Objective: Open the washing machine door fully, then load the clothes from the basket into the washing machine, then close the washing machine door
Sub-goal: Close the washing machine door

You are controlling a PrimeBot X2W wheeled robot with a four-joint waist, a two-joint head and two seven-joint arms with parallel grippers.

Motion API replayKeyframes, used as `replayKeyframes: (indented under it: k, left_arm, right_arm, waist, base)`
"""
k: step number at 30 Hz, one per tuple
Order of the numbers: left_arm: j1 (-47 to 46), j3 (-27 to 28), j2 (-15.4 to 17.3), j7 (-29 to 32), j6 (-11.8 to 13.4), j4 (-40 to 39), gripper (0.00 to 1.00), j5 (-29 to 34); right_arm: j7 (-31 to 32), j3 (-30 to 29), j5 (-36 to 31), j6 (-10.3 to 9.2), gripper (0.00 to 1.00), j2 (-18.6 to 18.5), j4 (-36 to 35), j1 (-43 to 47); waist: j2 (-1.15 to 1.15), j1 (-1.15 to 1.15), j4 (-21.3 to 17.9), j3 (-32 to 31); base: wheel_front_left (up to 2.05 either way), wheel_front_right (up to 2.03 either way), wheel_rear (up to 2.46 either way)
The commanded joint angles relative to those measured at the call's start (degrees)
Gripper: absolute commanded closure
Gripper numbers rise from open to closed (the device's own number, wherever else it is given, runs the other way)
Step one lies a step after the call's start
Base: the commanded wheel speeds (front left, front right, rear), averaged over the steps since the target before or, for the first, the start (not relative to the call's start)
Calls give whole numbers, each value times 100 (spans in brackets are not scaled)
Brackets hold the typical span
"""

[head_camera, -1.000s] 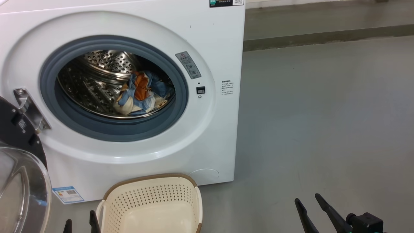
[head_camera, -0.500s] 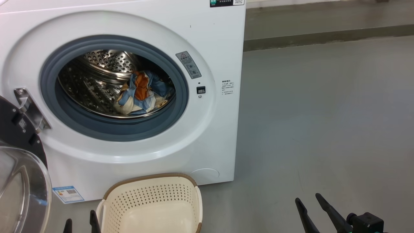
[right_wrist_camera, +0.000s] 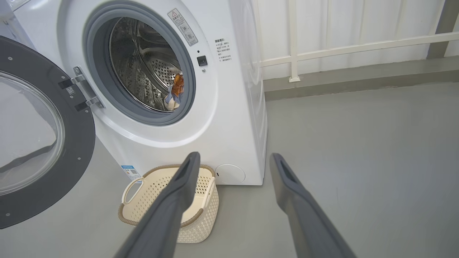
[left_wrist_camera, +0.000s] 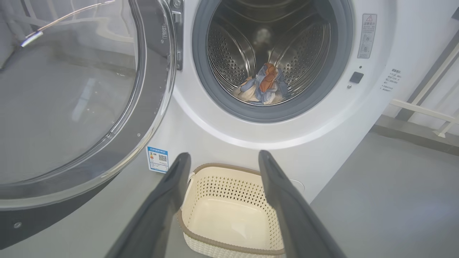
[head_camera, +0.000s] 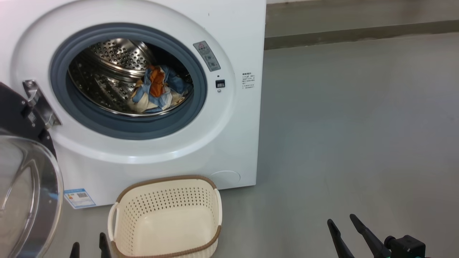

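Observation:
The white washing machine stands with its round black door swung wide to the left on a metal hinge. Blue, orange and cream clothes lie bunched inside the steel drum. On the floor before the machine sits the cream basket, with nothing in it. My left gripper is open just left of the basket, at the bottom edge. My right gripper is open over bare floor at the lower right. In the wrist views, the left gripper and the right gripper both stand open and hold nothing.
Grey floor stretches to the right of the machine. A low kerb and a white railing run along the back. The open door juts out to the left of the basket.
The head camera has shifted, so the machine and basket sit higher in the picture and more of the basket shows. Both grippers keep their places and stay open.

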Motion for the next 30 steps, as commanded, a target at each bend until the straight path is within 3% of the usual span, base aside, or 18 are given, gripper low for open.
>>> replayKeyframes:
  k: [1, 23, 30]
  left_arm:
    - [-83, 175, 66, -37, 16, -149, 0, 41]
    - [-115, 126, 66, -37, 59, -179, 0, 71]
    - [-109, 132, 66, -37, 68, -184, 0, 96]
  right_arm:
    - [-28, 127, -30, 9, 0, -84, -136, -91]
    - [-28, 110, -29, 9, 0, -60, -126, -130]
    - [-28, 78, -38, 9, 0, -23, -129, -113]
  waist:
    - [0, 0, 0, 3]
    - [0, 0, 78, 95]
    - [0, 0, 303, 83]
  base:
    - [-126, 126, 0]
    - [-24, 24, 0]
    - [0, 0, 0]
